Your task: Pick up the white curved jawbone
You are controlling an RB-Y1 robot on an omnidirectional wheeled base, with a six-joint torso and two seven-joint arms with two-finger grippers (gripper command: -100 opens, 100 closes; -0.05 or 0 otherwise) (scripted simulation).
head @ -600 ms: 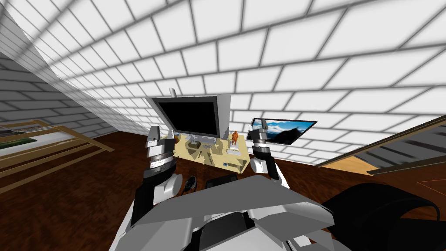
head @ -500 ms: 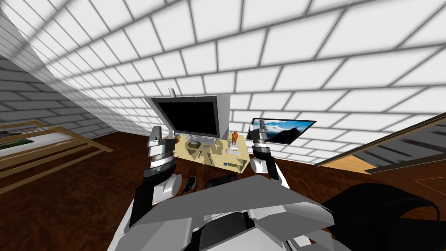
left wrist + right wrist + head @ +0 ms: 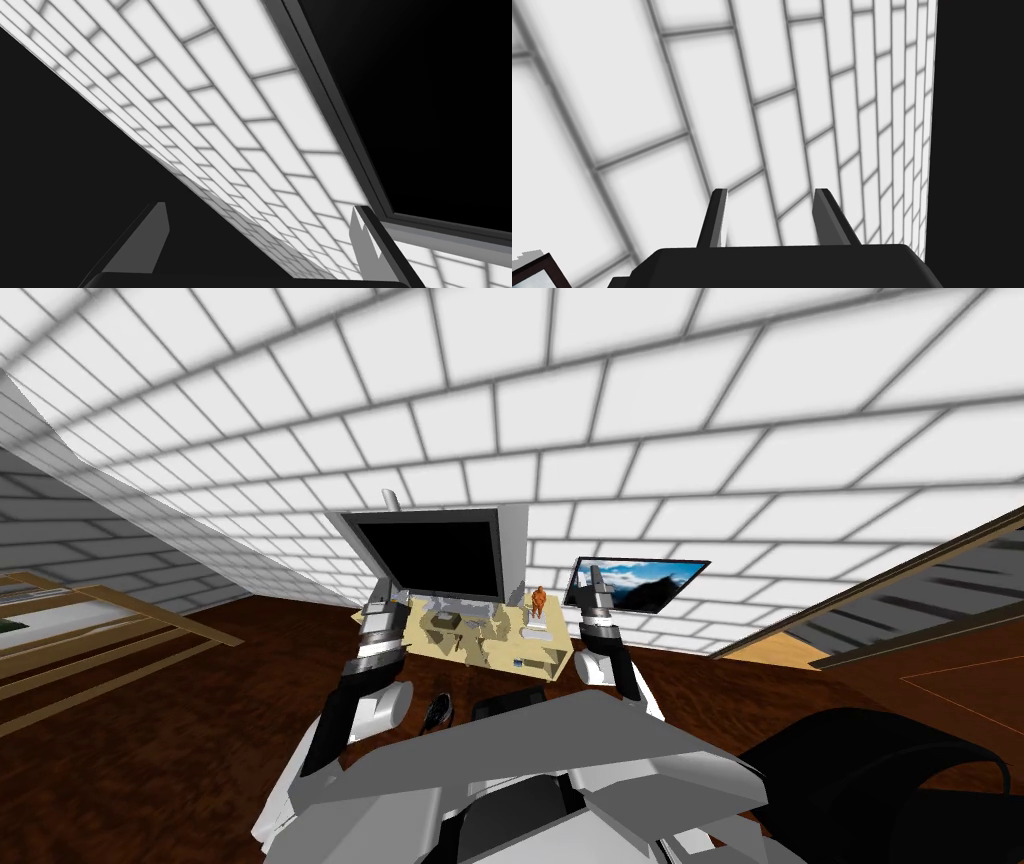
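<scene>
White and small, the jawbone [image 3: 536, 634] lies on the pale yellow table [image 3: 420, 640], just in front of an orange figurine [image 3: 539, 601] and to the right of the TV [image 3: 440, 553]. Its curve is too small to make out.

Both arms are raised ahead of the chest, forearms near upright, grippers pointing up and forward, each well apart from the jawbone.

The left gripper [image 3: 384, 591] stands at the table's left end, level with the TV's lower left corner. Its 2 fingers are spread wide.

The right gripper [image 3: 596, 578] stands just right of the table, in front of a framed landscape picture [image 3: 640, 585] on the tiled wall [image 3: 700, 438]. Its 2 fingers are parted by a narrower gap.

The jawbone sits between the 2 grippers, nearer the right one. The table rests on a dark wood floor [image 3: 180, 718].
</scene>
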